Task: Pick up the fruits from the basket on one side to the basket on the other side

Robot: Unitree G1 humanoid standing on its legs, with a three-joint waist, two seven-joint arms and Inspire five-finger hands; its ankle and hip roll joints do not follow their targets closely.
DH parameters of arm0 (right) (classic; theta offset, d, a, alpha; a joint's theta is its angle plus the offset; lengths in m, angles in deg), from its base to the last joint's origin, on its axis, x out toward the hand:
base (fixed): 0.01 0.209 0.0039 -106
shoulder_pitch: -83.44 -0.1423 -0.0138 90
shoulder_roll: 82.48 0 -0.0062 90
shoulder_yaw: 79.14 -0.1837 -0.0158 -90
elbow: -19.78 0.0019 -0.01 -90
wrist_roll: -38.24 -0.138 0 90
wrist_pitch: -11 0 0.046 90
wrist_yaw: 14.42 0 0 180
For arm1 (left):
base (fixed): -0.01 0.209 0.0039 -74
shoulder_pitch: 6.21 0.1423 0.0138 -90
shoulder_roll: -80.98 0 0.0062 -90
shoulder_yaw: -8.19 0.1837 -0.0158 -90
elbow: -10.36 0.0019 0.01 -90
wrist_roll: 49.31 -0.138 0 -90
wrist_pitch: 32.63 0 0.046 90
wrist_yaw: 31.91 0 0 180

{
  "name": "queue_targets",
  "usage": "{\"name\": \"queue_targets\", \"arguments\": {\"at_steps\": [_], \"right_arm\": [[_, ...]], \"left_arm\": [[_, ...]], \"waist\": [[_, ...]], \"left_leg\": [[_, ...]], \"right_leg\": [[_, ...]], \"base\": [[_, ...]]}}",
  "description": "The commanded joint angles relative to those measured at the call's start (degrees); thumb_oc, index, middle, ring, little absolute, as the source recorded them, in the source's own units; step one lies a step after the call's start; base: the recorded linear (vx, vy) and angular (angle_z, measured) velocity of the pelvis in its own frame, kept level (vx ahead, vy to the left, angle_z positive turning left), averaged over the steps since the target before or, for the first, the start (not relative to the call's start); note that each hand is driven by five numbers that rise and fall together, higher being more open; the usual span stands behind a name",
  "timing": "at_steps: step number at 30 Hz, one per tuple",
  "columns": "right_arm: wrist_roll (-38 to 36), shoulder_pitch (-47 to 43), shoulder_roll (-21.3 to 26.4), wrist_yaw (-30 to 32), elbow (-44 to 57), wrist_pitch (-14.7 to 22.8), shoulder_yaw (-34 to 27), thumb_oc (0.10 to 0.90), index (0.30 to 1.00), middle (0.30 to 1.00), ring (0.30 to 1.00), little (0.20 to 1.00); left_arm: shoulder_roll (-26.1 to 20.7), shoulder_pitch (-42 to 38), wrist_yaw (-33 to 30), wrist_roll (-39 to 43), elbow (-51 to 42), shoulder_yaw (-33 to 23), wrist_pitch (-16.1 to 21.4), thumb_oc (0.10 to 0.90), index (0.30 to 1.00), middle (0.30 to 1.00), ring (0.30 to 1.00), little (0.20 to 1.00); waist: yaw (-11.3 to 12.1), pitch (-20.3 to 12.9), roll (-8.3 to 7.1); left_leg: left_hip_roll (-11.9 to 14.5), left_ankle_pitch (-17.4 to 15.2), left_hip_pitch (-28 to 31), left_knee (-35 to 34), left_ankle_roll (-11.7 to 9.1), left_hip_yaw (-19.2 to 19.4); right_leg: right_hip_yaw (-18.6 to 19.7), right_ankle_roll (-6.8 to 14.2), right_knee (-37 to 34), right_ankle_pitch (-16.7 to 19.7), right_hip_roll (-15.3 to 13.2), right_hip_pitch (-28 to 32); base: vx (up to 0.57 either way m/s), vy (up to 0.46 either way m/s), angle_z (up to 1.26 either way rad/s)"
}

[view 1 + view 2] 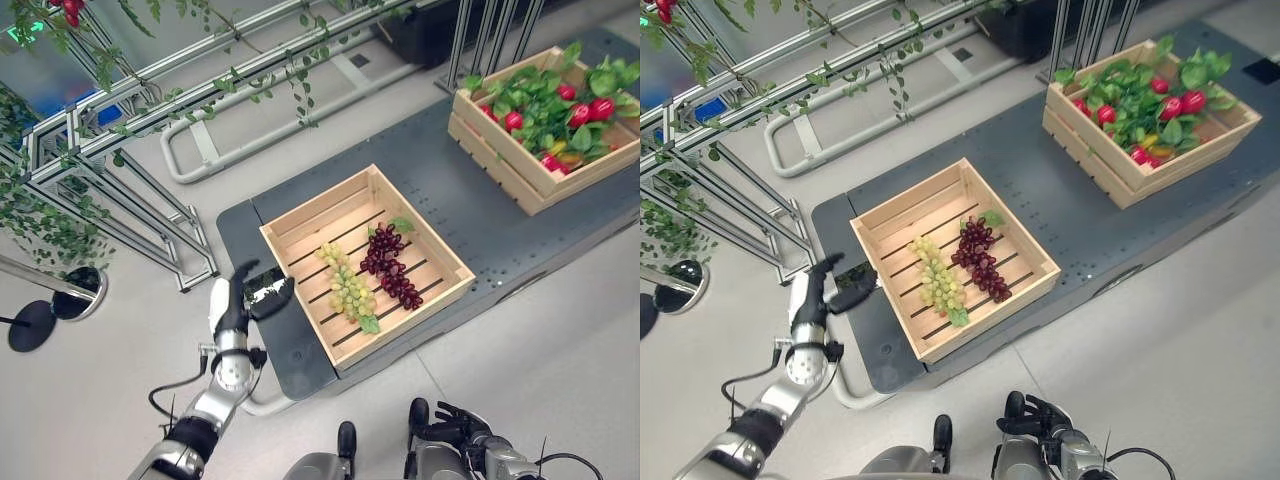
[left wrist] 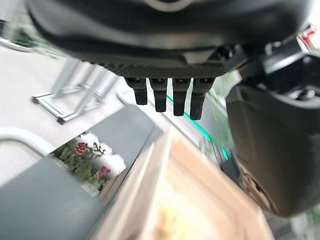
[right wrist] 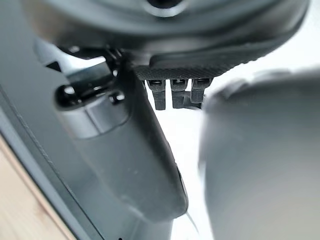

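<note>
Left eye view — left hand [image 1: 235, 305] relaxed, empty, beside near crate [image 1: 300, 232]; grapes [image 1: 348, 283] inside, apart from hand.

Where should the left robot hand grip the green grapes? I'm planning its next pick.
Probably the lower stem end of the green grapes, reached from above over the near crate wall beside the left robot hand: the bunch lies flat, elongated, close beside the purple grapes.

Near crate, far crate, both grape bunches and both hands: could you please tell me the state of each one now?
Near wooden crate: open, holds two grape bunches.
Green grapes: lying on the slats, untouched.
Purple grapes: lying beside the green ones, untouched.
Far wooden crate: full of leaves and red fruits.
Left hand: open, empty, beside the near crate.
Right hand: low, holding nothing.
</note>
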Motion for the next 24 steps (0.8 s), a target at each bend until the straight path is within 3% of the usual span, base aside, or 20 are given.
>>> {"name": "queue_targets", "arguments": {"at_steps": [1, 5, 8, 13, 18, 24], "right_arm": [[-3.65, -4.81, 0.26, 2.69, -0.12, 0.92, 0.73, 0.8, 0.9, 0.9, 0.9, 0.9], [-3.14, -8.32, 1.84, 2.55, -0.77, 0.95, 1.09, 0.8, 0.9, 0.9, 0.9, 0.9], [-4.55, -11.36, 2.25, 2.24, -1.01, 2.07, 1.88, 0.8, 0.9, 0.9, 0.9, 0.9], [-10.72, -16.59, 2.41, 2.42, 0.91, 7.84, 1.83, 0.8, 0.9, 0.9, 0.9, 0.9], [-11.69, -18.67, 1.57, 3.42, 4.84, 10.44, 3.04, 0.8, 0.9, 0.9, 0.9, 0.9], [-12.28, -20.78, 0.54, 5.84, 8.34, 10.06, 4.81, 0.8, 0.9, 0.9, 0.9, 0.9]], "left_arm": [[0.52, -10.72, -4.0, 1.63, 1.75, 1.23, 1.36, 0.8, 0.9, 0.9, 0.9, 0.9], [0.69, -16.38, -5.11, 3.19, 3.68, 2.3, 0.62, 0.8, 0.9, 0.9, 0.9, 0.9], [-1.24, -21.44, -6.3, 2.58, 4.01, 3.54, -0.85, 0.8, 0.9, 0.9, 0.9, 0.9], [-4.58, -31.7, -7.49, 2.92, 5.57, 6.35, -3.71, 0.8, 0.9, 0.9, 0.9, 0.9], [-5.46, -36.42, -8.8, 3.6, 7.05, 8.07, -7.27, 0.8, 0.9, 0.9, 0.9, 0.9], [-6.16, -40.63, -8.52, 4.36, 9.77, 9.46, -9.82, 0.8, 0.9, 0.9, 0.9, 0.9]], "waist": [[-2.93, 3.78, -3.82], [-4.27, 6.31, -3.93], [-4.71, 8.62, -5.14], [-5.15, 14.13, -7.28], [-5.15, 14.28, -8.51], [-5.2, 14.28, -9.89]], "left_leg": [[2.35, 0.45, -3.73, 3.05, -2.44, 7.22], [2.59, -0.51, -7.39, 7.73, -2.64, 7.72], [2.6, -1.43, -10.81, 10.96, -2.24, 8.91], [2.74, -3.85, -18.32, 19.85, -1.59, 9.54], [3.15, -6.07, -24.37, 25.0, -1.48, 9.69], [4.05, -7.05, -29.67, 28.36, -1.13, 10.24]], "right_leg": [[-1.31, -1.41, 10.34, -10.86, -2.79, -0.08], [0.18, -2.02, 12.35, -11.02, -2.96, -2.99], [0.88, -2.09, 14.42, -10.99, -2.74, -6.46], [1.33, -2.21, 22.43, -12.22, -3.16, -13.66], [1.38, -1.54, 26.69, -13.55, -3.69, -19.24], [1.43, -1.1, 29.47, -14.09, -3.48, -24.23]], "base": [[-0.1, 0.042, 0.67], [-0.07, 0.073, 0.18], [-0.1, 0.017, -0.18], [-0.14, -0.002, -0.05], [-0.04, 0.0, 0.05], [-0.01, -0.003, 0.01]]}}
